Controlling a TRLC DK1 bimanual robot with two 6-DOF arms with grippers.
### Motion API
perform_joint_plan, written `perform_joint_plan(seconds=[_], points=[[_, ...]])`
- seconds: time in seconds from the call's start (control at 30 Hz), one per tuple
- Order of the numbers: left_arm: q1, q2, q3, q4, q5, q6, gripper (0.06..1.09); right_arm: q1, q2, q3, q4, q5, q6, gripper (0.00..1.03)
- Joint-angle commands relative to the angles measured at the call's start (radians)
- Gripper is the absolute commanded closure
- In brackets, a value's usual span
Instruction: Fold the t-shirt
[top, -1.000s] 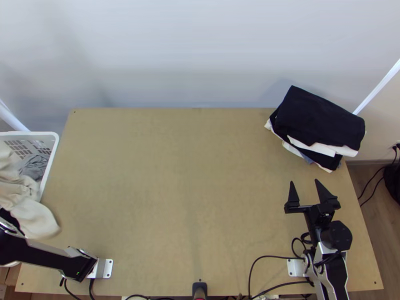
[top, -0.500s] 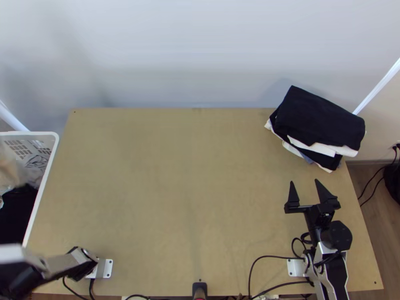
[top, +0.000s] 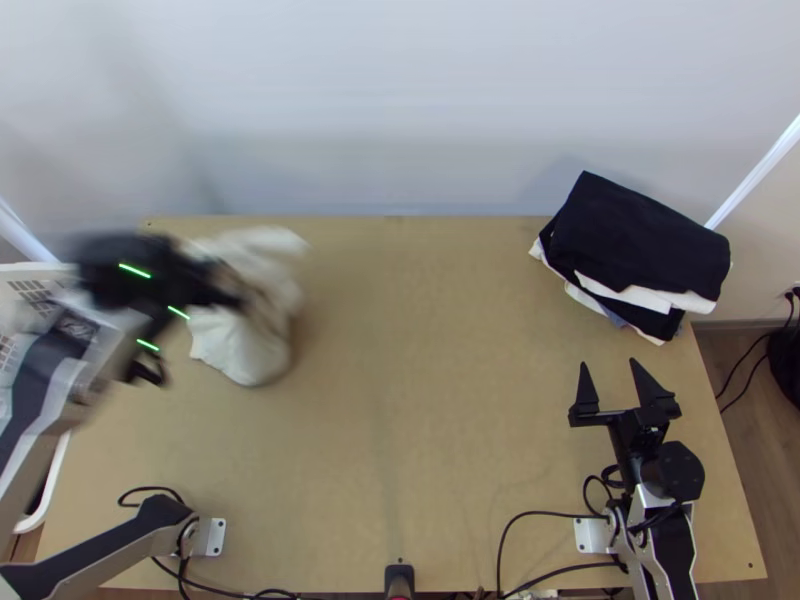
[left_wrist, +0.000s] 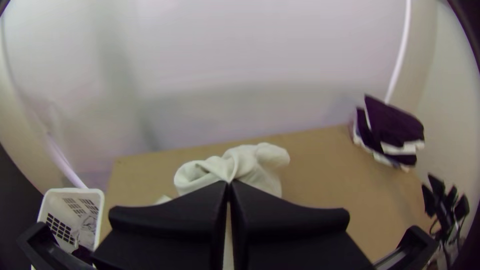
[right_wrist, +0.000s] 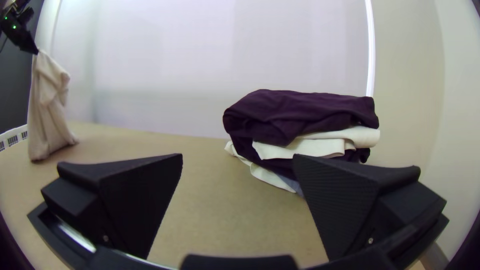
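We have the cream t-shirt (top: 240, 345) hanging in a bunched, twisted drop over the far-left part of the table (top: 400, 400), beside the basket (left_wrist: 75, 191). Our left gripper (left_wrist: 228, 183) is closed tight, pinching the shirt's top between its tips. Our right gripper (top: 609, 364) stands wide, with nothing in it, near the table's right edge, on the near side of the pile of folded clothes (top: 640, 235) at the far-right corner.

The step in hand, as we judge it, is laying the shirt out. We would do well to bring it towards the middle of the table, let its lower end touch down first, then lower the pinch while drawing it away, so that the cloth spreads instead of heaping. A gentle pace should limit the swing, and a path well apart from the pile would spare it.

We cannot tell which part of the shirt we hold: collar, sleeves and hem are lost in the folds. From above, the left arm (top: 30, 385) is blurred and partly covers the basket. Whether the shirt's lowest edge rests on the table or hangs just over it is unclear.
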Motion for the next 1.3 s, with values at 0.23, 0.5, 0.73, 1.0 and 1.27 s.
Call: perform_joint_plan(seconds=[0.23, 0.5, 0.73, 1.0, 1.27], points=[[-0.392, 0.088, -0.186, 0.082, -0.035, -0.167, 1.05, -0.004, -0.002, -0.005, -0.019, 0.010, -0.011, 0.04], [-0.613, 0.281, -0.153, 0.202, -0.032, -0.230, 1.05, -0.004, -0.002, -0.005, -0.019, 0.010, -0.011, 0.04], [-0.677, 0.476, -0.008, 0.266, 0.045, -0.284, 1.05, -0.004, -0.002, -0.005, -0.019, 0.010, -0.011, 0.04], [-0.715, 0.628, 0.284, 0.280, 0.068, -0.284, 0.09, -0.004, -0.002, -0.005, -0.019, 0.010, -0.011, 0.04], [-0.654, 0.543, 0.364, 0.275, 0.229, -0.308, 0.09, -0.005, -0.002, -0.005, -0.019, 0.010, -0.011, 0.04]])
